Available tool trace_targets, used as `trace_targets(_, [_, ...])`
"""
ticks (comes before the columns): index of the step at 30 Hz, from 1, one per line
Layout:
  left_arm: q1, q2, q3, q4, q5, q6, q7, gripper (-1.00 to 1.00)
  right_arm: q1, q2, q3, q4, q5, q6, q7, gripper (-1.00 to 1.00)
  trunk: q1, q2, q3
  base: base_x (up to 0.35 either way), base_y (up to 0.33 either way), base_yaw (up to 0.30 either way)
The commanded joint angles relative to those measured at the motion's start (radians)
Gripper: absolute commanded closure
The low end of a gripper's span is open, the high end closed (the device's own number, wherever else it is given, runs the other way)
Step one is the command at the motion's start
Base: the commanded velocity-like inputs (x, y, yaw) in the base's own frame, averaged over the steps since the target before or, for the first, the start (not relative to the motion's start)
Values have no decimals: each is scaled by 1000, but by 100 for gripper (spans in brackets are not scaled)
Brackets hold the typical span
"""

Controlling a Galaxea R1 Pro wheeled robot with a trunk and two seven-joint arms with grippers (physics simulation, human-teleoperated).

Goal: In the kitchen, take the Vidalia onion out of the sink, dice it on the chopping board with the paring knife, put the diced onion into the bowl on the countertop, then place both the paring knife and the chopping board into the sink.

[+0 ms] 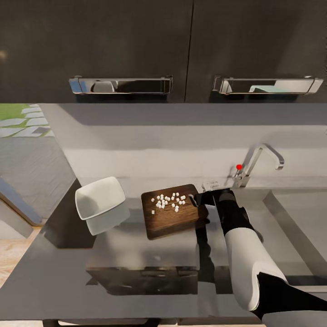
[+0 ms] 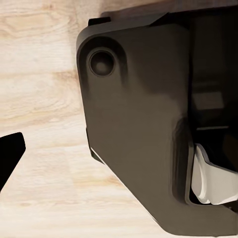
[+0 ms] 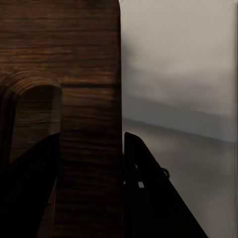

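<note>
**Right tool bites the board's edge, onion dice still aboard**

And here's the right tool (image 1: 196,199) at the sink-side edge of the chopping board (image 1: 175,217), fingers astride it; in the right wrist view the wooden edge (image 3: 89,124) runs straight between the two dark fingers (image 3: 144,188), so it reads as clamped on the board. The board lies on the bench (image 1: 136,254), between the white bowl (image 1: 100,203) and the sink (image 1: 295,227), with white diced onion (image 1: 169,201) scattered on top. My judgement: the board is stiff and fairly heavy, so an edge grip will hold, but tilt it and those light, loose cubes slide off. Keep it level, then tip over the bowl. The left tool? Its view gives wooden floor and the robot's dark body; whether it's apart or together, I cannot tell.
</note>
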Motion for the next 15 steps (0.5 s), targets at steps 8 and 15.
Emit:
trace_targets(8, [-2, -1, -9, 5, 9, -7, 1, -100, -1, 1, -5, -4, 10, 3, 9, 100, 1, -2, 10, 0, 0, 0])
trace_targets(15, [-2, -1, -8, 5, 9, -8, 1, -100, -1, 1, -5, -4, 10, 3, 9, 100, 1, -2, 21, 0, 0, 0])
